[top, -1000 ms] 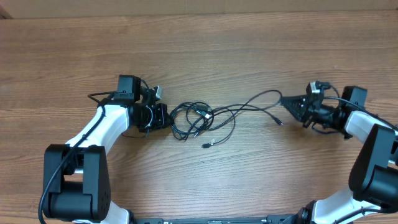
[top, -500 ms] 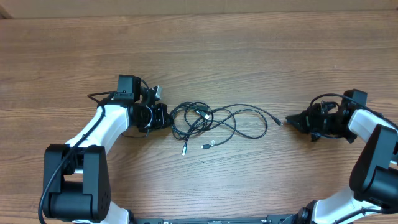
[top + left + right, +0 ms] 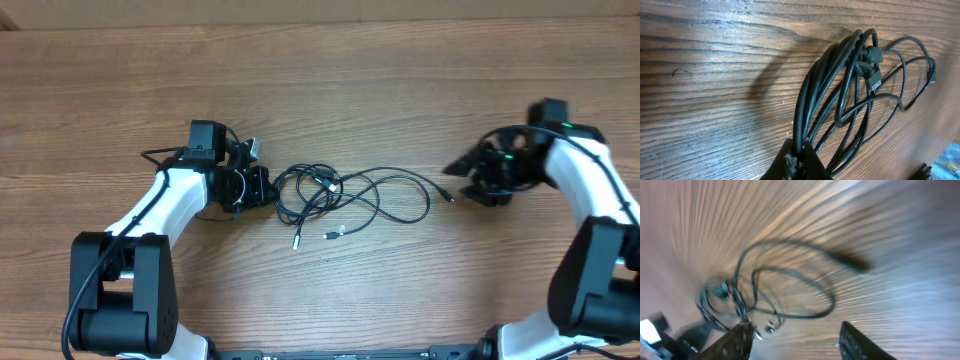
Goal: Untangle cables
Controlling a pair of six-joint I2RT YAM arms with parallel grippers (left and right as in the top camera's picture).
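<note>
The cables lie in a loose heap at the middle of the tabletop, between the two arms. The left pincer is clenched on the bundled strands at the heap's left edge (its wrist view shows several cords running side by side into the closed tips). The right pincer is released, with nothing between its fingers, and sits near the plug end of a long loop that trails out to the right. The cords look thin, light and limp. A pull would likely drag the whole knot along rather than free one strand, and the smooth jacket may slip through a weak grip. The safer hold seems to be just behind a plug, where the stiffer end gives the fingers something to bite on. Two other loose ends lie at the heap's near side.
</note>
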